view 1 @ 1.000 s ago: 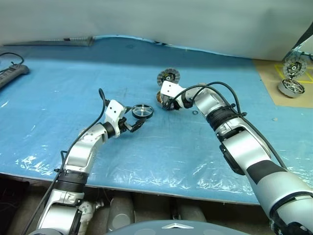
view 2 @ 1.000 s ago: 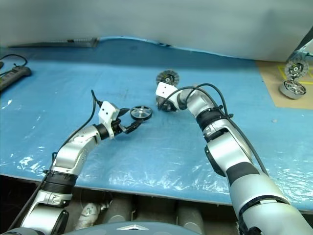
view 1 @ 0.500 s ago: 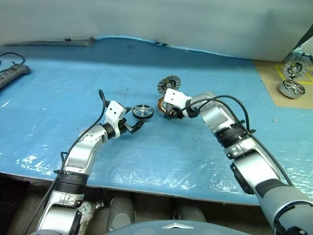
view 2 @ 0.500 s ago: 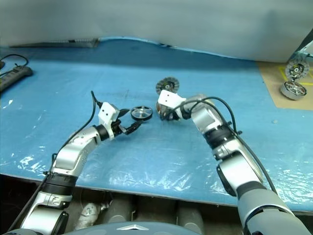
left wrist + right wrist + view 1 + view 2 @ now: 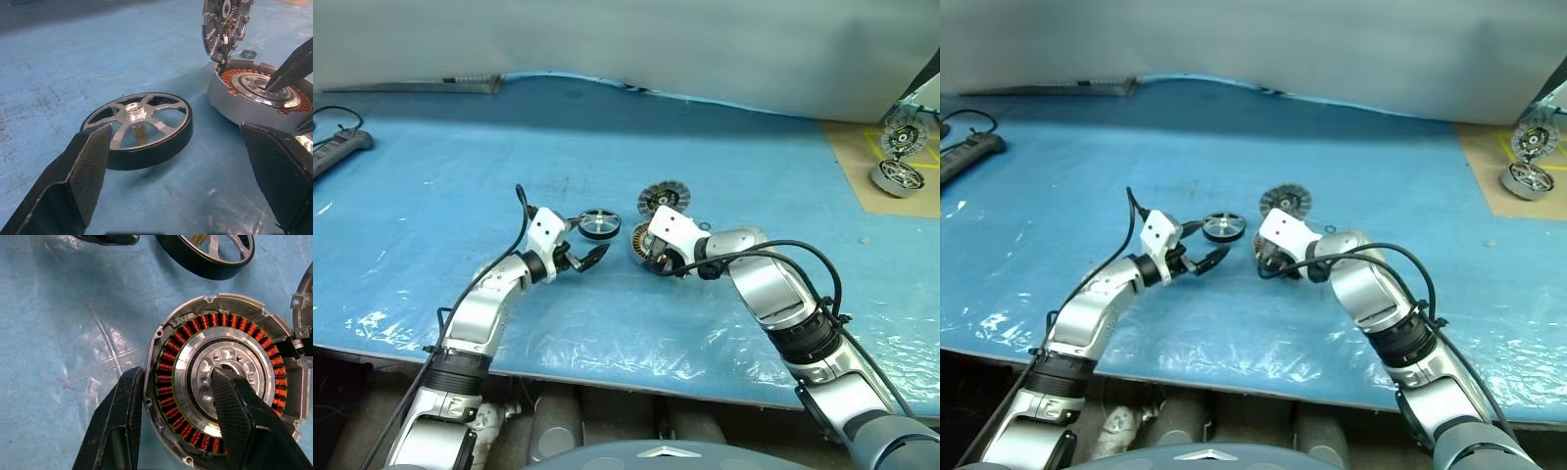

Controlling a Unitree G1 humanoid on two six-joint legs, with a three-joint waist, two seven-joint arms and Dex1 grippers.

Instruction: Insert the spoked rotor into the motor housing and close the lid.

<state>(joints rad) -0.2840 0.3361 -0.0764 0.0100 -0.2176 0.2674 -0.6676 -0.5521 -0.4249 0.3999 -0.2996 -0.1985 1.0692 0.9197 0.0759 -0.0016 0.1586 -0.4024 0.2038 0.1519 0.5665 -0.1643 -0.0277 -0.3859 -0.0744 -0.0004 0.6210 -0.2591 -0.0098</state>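
The spoked rotor [image 5: 598, 223] lies flat on the blue sheet, just ahead of my left gripper [image 5: 583, 245]. That gripper is open, its fingers just short of the rotor [image 5: 142, 125], not touching it. To the right sits the motor housing [image 5: 644, 251] with its copper windings [image 5: 195, 325] showing. My right gripper [image 5: 177, 377] is shut on the housing: one finger is in the central hub, the other outside the rim. The striped lid [image 5: 663, 197] stands tilted up at the housing's far edge [image 5: 225, 22].
A second motor [image 5: 898, 172] and another disc [image 5: 904, 133] rest on brown cardboard at the far right. A power strip [image 5: 335, 151] lies at the far left. A small ring [image 5: 249, 54] sits by the housing. The table's front edge runs close below both arms.
My right gripper has drawn back toward the near edge, bringing the housing and its lid along. The left gripper and the rotor have stayed put.
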